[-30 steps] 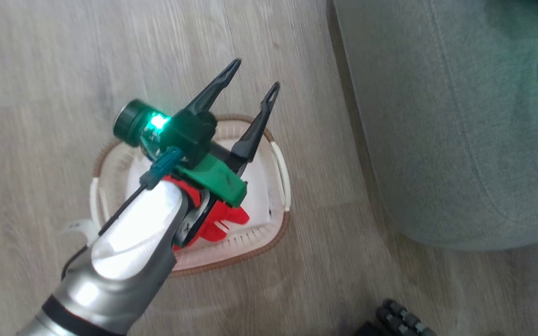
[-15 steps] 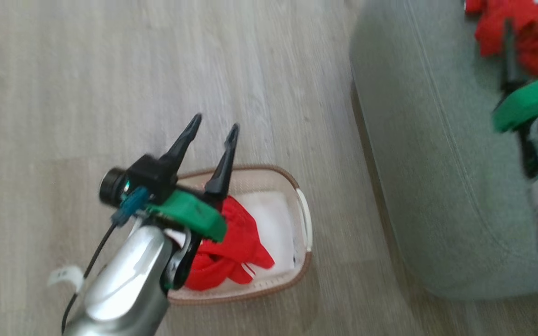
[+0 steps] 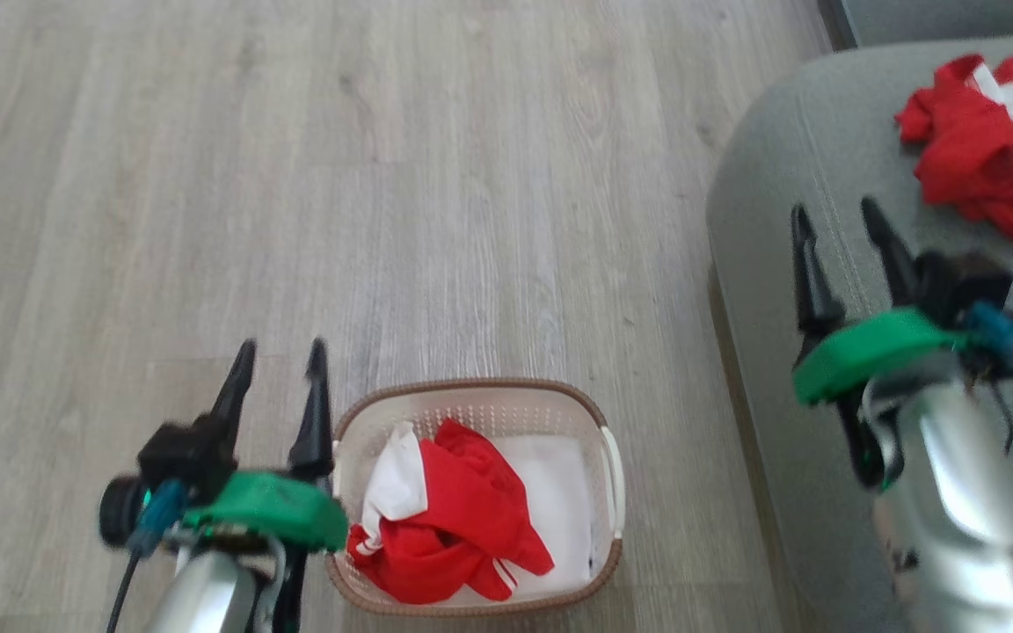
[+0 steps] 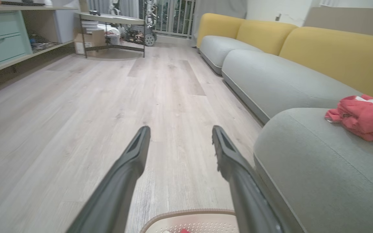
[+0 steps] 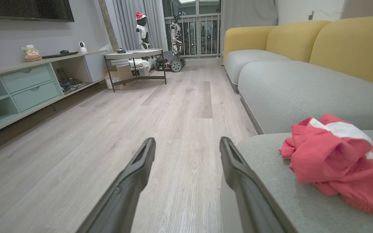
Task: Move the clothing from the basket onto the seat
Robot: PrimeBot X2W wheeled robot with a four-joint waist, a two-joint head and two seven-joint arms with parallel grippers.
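Two claws (image 3: 282,347) (image 3: 833,209) agape, both empty.

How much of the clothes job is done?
Done: one red garment lies on the seat. In hand: nothing; the left gripper and right gripper are both open and empty. Left: red and white clothing sits in the basket, waiting to be moved.

Legible markings: none.
I read no print on the clothing (image 3: 449,519); its crumpled folds possibly conceal lettering.
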